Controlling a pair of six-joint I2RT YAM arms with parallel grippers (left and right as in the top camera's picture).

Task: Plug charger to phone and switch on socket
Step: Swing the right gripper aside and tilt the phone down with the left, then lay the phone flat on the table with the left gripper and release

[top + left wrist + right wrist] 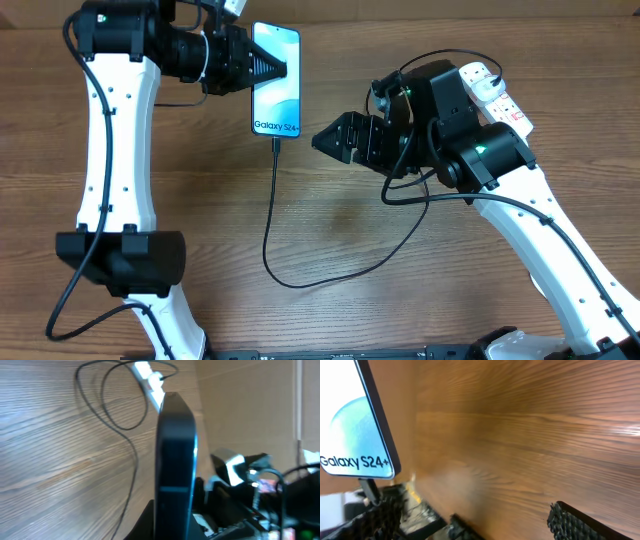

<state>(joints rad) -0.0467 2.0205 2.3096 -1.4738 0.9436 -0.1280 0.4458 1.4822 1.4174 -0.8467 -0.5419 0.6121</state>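
— So, is the thin black charger cable (272,215) in?
— Looks it. Its tip sits at the bottom edge of the slim black-edged phone with the lit blue screen (275,105), which the left hand (278,68) clamps by its side over the wooden worktop (350,300). The right hand (322,140) hangs just beside the plug end, fingers spread, holding nothing.
— Then the switch?
— I'd say so. The white power strip (495,90) lies behind the right arm. Best press its red switch squarely with one fingertip, clear of the cable.

phone (276,85): one
charger (270,200): one
socket (500,98): one
grippers: two (left gripper (283,70), right gripper (318,140))
table (350,310): one
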